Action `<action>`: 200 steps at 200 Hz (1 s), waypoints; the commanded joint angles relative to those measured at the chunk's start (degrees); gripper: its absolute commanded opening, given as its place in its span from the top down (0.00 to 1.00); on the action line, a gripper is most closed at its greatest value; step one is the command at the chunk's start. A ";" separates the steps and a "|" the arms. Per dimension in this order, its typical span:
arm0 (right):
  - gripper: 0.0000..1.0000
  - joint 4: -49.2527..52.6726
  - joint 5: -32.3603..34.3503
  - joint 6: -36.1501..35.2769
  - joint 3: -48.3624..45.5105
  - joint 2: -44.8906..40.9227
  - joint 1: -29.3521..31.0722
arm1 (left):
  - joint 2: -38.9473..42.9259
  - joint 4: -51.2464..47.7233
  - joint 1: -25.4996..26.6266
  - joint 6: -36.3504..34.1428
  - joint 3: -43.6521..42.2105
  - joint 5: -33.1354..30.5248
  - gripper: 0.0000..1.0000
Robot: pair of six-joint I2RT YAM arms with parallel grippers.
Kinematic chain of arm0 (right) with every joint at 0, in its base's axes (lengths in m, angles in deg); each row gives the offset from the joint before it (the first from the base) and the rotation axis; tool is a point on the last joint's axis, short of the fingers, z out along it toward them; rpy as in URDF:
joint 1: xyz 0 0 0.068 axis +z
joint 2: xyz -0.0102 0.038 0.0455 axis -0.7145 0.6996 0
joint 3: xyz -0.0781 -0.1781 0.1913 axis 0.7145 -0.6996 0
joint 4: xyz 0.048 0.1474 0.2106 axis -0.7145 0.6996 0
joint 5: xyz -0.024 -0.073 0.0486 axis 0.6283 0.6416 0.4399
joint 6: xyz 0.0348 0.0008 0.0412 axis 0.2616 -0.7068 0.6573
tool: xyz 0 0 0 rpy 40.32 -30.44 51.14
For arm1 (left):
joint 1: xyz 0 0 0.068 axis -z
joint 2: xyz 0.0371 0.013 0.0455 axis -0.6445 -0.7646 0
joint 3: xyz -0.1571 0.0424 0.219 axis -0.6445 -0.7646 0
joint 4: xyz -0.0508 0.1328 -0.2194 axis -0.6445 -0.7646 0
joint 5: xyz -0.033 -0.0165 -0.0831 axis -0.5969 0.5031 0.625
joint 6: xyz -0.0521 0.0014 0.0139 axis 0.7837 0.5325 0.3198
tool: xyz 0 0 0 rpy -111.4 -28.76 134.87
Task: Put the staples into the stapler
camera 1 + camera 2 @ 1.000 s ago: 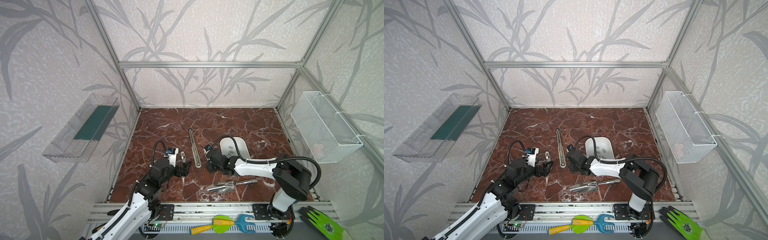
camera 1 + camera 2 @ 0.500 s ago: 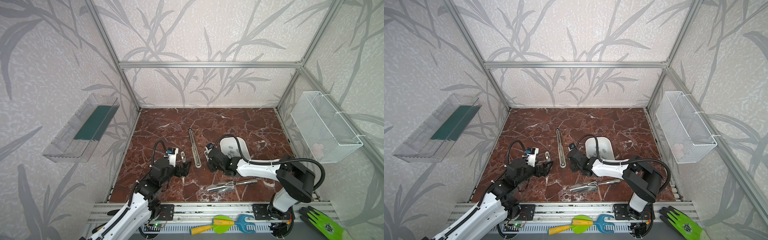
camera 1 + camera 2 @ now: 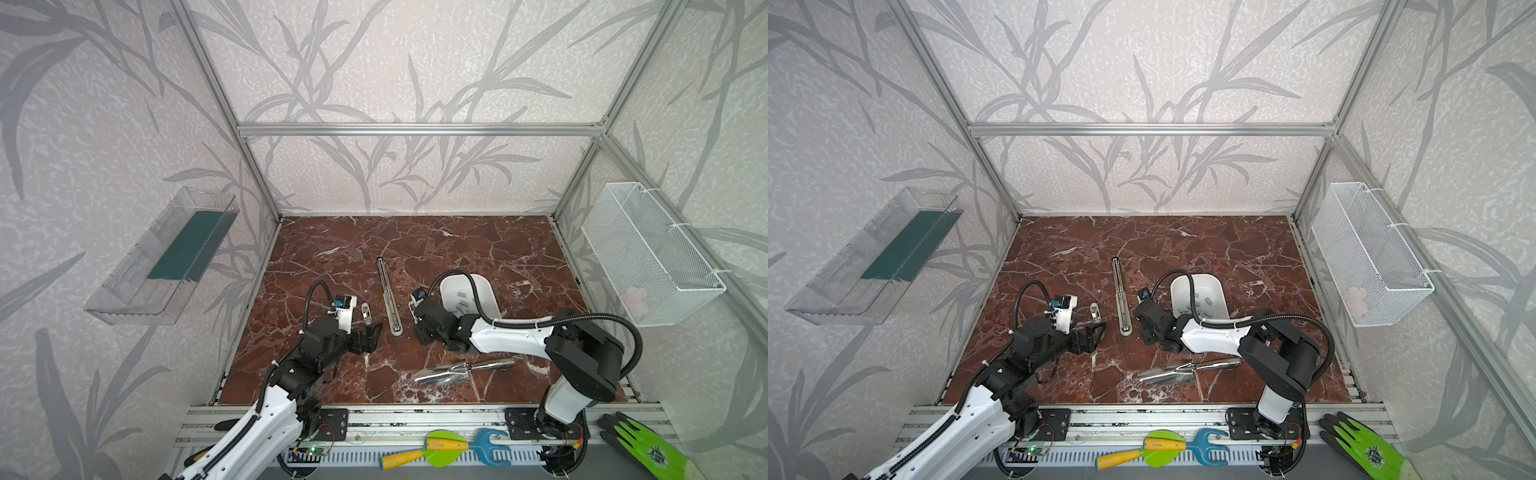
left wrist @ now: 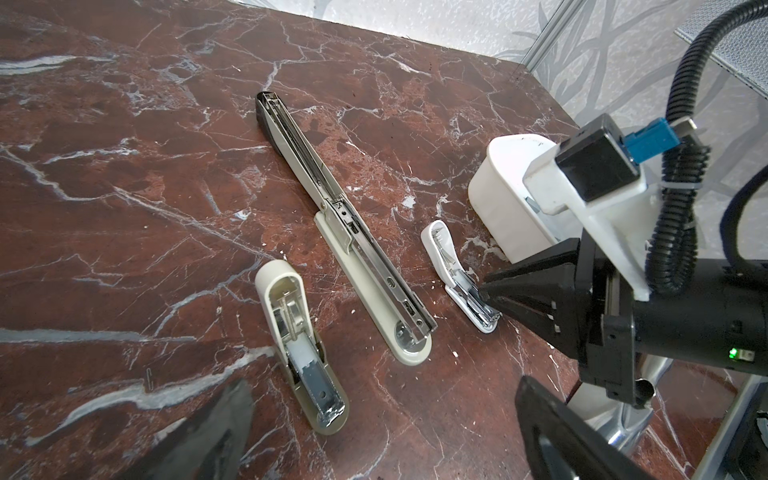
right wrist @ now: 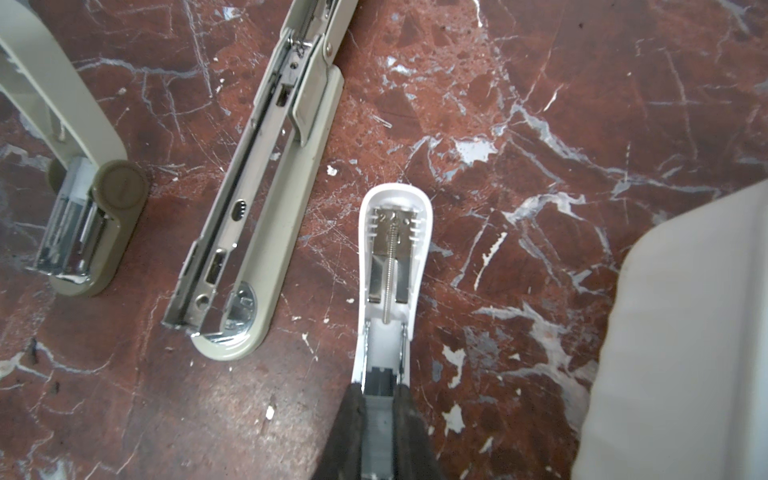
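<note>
A short, flat, grey metal strip of staples (image 5: 376, 428) sits clamped between the two dark fingers of the right pincer (image 5: 378, 390), which grips it across its width by the long sides. It is probably very light and stiff along its length, but brittle where the staples are glued, and its smooth metal is likely slippery. A hold on the long edges near one end seems best, leaving the other end free to lead.

The strip's long axis lies in line with the metal channel of the opened white plastic stapler (image 5: 395, 249). Its free end points toward the hinged-back lid and spring. Whether it is already seated in the channel or just above it cannot be told.

More loose grey staples (image 3: 459, 305) lie at mixed angles in the white oval plastic tub (image 3: 489, 293) just beyond the right arm.

Beside the white stapler, roughly parallel, lies a long beige stapler (image 4: 353, 232), opened flat, then a small beige stapler (image 4: 299, 353). Near that one the left pincer (image 3: 371, 332) hovers with its jaws wide apart and empty over the red-brown marble worktop (image 3: 478, 245).
</note>
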 commanded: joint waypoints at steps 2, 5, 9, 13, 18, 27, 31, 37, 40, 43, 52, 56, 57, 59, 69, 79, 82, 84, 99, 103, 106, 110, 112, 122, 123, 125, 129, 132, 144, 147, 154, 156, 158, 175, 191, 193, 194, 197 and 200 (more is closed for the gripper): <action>0.97 -1.09 1.21 0.51 0.76 0.63 -0.09 | 0.58 0.76 -0.11 0.34 -0.66 -0.59 0.01; 0.97 -1.03 1.28 0.53 0.76 0.63 -0.05 | 0.57 0.82 -0.15 0.34 -0.63 -0.60 0.01; 0.97 -1.00 1.32 0.51 0.76 0.63 -0.04 | 0.63 0.82 -0.13 0.34 -0.68 -0.57 0.01; 0.97 -1.02 1.39 0.50 0.76 0.63 -0.04 | 0.59 0.82 -0.09 0.32 -0.67 -0.56 0.01; 0.97 -1.04 1.46 0.57 0.81 0.63 -0.04 | 0.63 0.82 -0.11 0.34 -0.65 -0.53 0.01; 0.97 -0.98 1.49 0.52 0.82 0.63 -0.07 | 0.63 0.80 -0.11 0.34 -0.64 -0.56 0.01; 0.97 -1.04 1.50 0.57 0.84 0.63 -0.09 | 0.57 0.82 -0.11 0.34 -0.67 -0.52 0.01; 0.97 -0.96 1.45 0.59 0.87 0.63 -0.06 | 0.60 0.82 -0.12 0.33 -0.62 -0.56 0.01; 0.97 -0.96 1.42 0.59 0.92 0.63 -0.06 | 0.61 0.80 -0.09 0.34 -0.63 -0.56 0.01; 0.97 -0.96 1.30 0.61 0.91 0.63 -0.05 | 0.57 0.75 -0.08 0.34 -0.67 -0.55 0.01; 0.97 -0.96 1.32 0.68 1.06 1.94 -0.07 | 0.61 0.81 -0.09 0.34 -0.67 -0.52 0.01; 0.97 -0.94 1.30 0.75 1.10 2.27 -0.04 | 0.59 0.82 -0.08 0.34 -0.61 -0.56 0.01; 0.97 -0.95 1.31 0.71 1.15 2.33 -0.04 | 0.62 0.78 -0.08 0.34 -0.65 -0.53 0.01; 0.97 -0.95 1.32 0.69 1.12 2.42 -0.04 | 0.64 0.81 -0.08 0.34 -0.65 -0.52 0.01; 0.97 -0.95 1.40 0.79 1.23 2.64 -0.09 | 0.65 0.82 -0.09 0.34 -0.62 -0.52 0.01; 0.97 -0.75 1.40 0.79 1.36 2.80 -0.05 | 0.71 0.84 -0.12 0.34 -0.68 -0.55 0.01; 0.97 -0.78 1.41 0.84 1.33 2.89 -0.04 | 0.69 0.83 -0.13 0.34 -0.60 -0.54 0.01; 0.97 -0.78 1.39 0.85 1.36 2.91 -0.07 | 0.70 0.80 -0.12 0.34 -0.66 -0.56 0.01; 0.97 -0.78 1.44 0.91 1.34 3.01 -0.07 | 0.71 0.82 -0.13 0.34 -0.64 -0.46 0.01; 0.97 -0.76 1.53 0.86 1.36 3.01 -0.05 | 0.66 0.76 -0.11 0.34 -0.64 -0.49 0.01; 0.97 -0.78 1.58 0.86 1.35 3.02 -0.04 | 0.67 0.77 -0.09 0.34 -0.62 -0.48 0.01; 0.97 -0.74 1.66 0.88 1.33 2.99 -0.04 | 0.67 0.75 -0.08 0.34 -0.65 -0.49 0.01; 0.97 -0.77 1.67 0.91 1.29 3.00 -0.04 | 0.72 0.81 -0.08 0.34 -0.67 -0.46 0.01; 0.97 -0.78 1.76 0.77 1.28 2.90 -0.07 | 0.70 0.80 -0.11 0.34 -0.63 -0.45 0.01; 0.97 -0.78 1.72 0.77 1.28 2.87 -0.05 | 0.72 0.77 -0.14 0.38 -0.65 -0.48 0.01; 0.97 -0.74 1.75 0.81 1.28 2.88 -0.05 | 0.69 0.81 -0.14 0.33 -0.65 -0.44 0.01; 0.97 -0.65 1.82 0.84 1.28 2.89 -0.05 | 0.71 0.82 -0.10 0.34 -0.66 -0.45 0.01; 0.97 -0.69 1.80 0.82 1.28 2.87 -0.09 | 0.66 0.82 -0.09 0.36 -0.68 -0.46 0.01; 0.97 -0.76 1.66 0.86 1.28 2.80 -0.09 | 0.71 0.79 -0.14 0.32 -0.60 -0.44 0.01; 0.97 -0.77 1.67 0.86 1.26 2.80 -0.09 | 0.72 0.82 -0.09 0.33 -0.66 -0.45 0.01; 0.97 -0.77 1.66 0.87 1.27 2.75 -0.12 | 0.70 0.82 -0.09 0.34 -0.67 -0.56 0.01; 0.97 -0.74 1.63 0.86 1.28 2.81 -0.06 | 0.68 0.82 -0.13 0.29 -0.66 -0.52 0.01; 0.97 -0.70 1.66 0.97 1.28 2.76 -0.05 | 0.68 0.82 -0.12 0.33 -0.61 -0.56 0.01; 0.97 -0.68 1.58 1.17 1.04 2.65 -0.09 | 0.65 0.82 -0.10 0.34 -0.61 -0.54 0.01; 0.97 -0.27 1.54 1.74 0.72 2.18 -0.09 | 0.73 0.82 -0.09 0.34 -0.68 -0.53 0.01; 0.97 -0.26 1.51 1.87 0.68 2.14 -0.08 | 0.69 0.82 -0.09 0.34 -0.63 -0.52 0.01; 0.97 -0.26 1.50 1.93 0.63 2.09 -0.06 | 0.67 0.82 -0.09 0.34 -0.66 -0.56 0.01; 0.96 -0.19 1.42 2.06 0.52 1.99 -0.05 | 0.68 0.82 -0.10 0.34 -0.65 -0.54 0.01; 0.95 -0.08 1.46 2.21 0.35 1.82 -0.09 | 0.68 0.76 -0.09 0.34 -0.67 -0.53 0.01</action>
